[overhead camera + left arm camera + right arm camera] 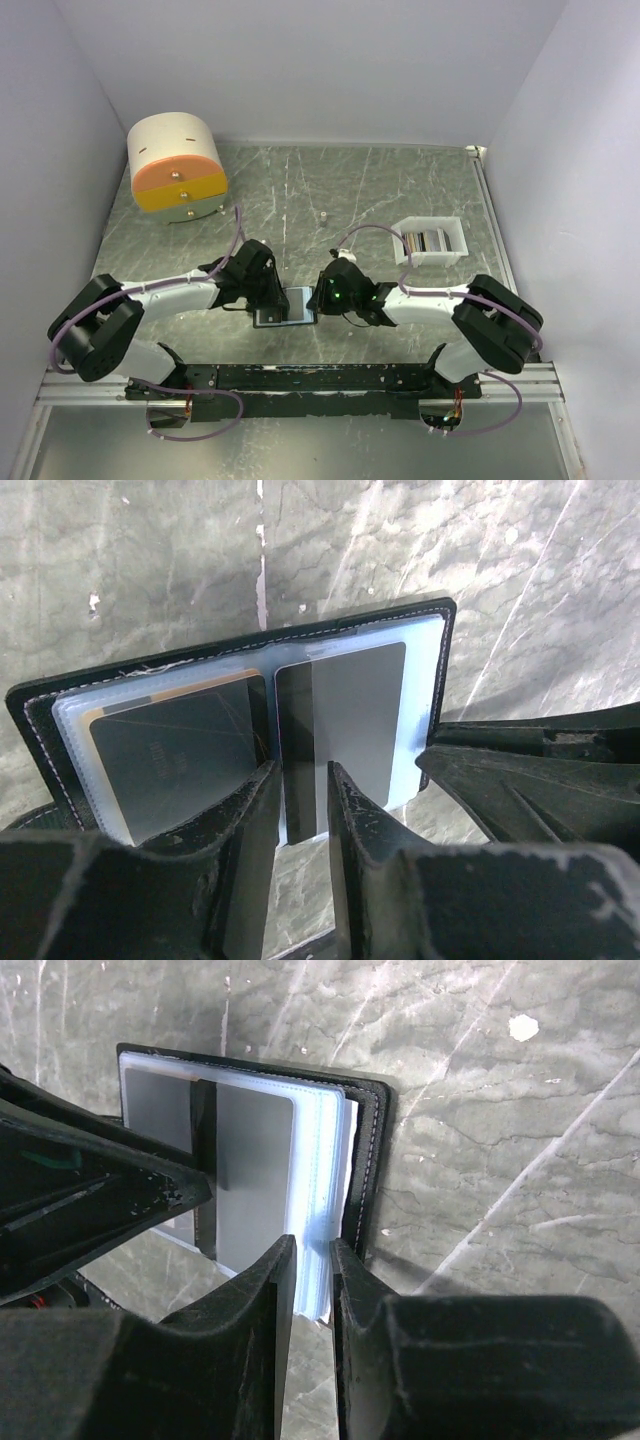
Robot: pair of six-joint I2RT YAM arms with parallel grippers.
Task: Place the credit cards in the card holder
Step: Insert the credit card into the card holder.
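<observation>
Left wrist: card holder's orange-edged card

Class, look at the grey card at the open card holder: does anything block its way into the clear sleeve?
Nothing visible does. The grey card already lies partly in the sleeve of the card holder. The right gripper pinches the sleeve pages at their outer edge, beside the card, not across it.
</observation>
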